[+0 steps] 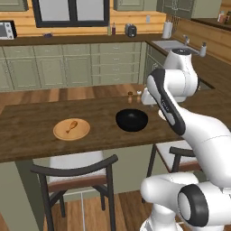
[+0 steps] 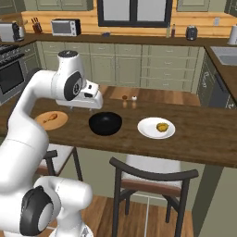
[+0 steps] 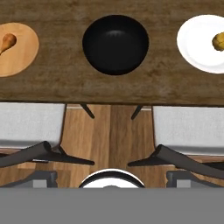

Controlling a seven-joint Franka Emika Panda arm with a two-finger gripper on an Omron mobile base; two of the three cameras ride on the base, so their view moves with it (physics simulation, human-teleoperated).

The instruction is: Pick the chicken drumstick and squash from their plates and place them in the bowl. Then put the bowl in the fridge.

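Left base view. Dark wooden tabletop (image 1: pixel 27 131) runs across mid-frame. Tan wooden plate (image 1: pixel 71 129) sits left of centre, the chicken drumstick (image 1: pixel 71 126) lying on it. Black bowl (image 1: pixel 131 120) sits just right of centre, nothing in it. The white arm rises from lower right and bends over the right part of the tabletop, covering whatever lies beyond the bowl. Two chairs are tucked under the near edge.

Right base view. Same row seen from the other side: wooden plate with drumstick at left, bowl at centre, white plate (image 2: pixel 156 127) right of centre with the squash (image 2: pixel 162 127) on it. All three are apart, none touching. The hand (image 2: pixel 85 98) hangs above the tabletop between wooden plate and bowl, well clear of both. Fingers are not resolved here; cannot tell spread or pressed together.

Hand view. Looking straight down: wooden plate at upper left edge, bowl at top centre, white plate at upper right with the squash near the frame edge. Chair seats and floor fill the lower half.

Judgement: no food moved yet, so the first pick is in hand. The next move calls for swinging over one plate, likely the drumstick's, descending, and closing across its thick end.
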